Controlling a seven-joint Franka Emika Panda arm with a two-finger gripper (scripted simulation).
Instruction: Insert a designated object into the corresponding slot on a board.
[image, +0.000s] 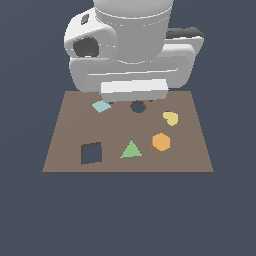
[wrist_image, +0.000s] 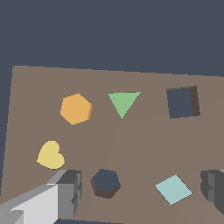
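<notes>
Exterior view: hex block (image: 161, 142) lies free on the board (image: 65, 150), at roughly 5 o'clock from the hex slot (image: 138, 106) and well apart from it. The arm hangs over the board's far edge, so the step in hand is likely the reach; best to centre over the block and square the fingers to two flat sides before descending. Wrist view: gripper (wrist_image: 144, 192) points down above the slot (wrist_image: 105, 182), jaws wide, holding nothing; block (wrist_image: 76, 109) at about 11 o'clock from the slot.

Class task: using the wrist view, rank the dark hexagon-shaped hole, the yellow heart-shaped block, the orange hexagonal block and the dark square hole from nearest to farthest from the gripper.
1. Dark hexagon-shaped hole, between the fingers of the gripper.
2. Yellow heart-shaped block, just beyond one finger.
3. Orange hexagonal block and dark square hole, along the board's far row: too close to call.
</notes>
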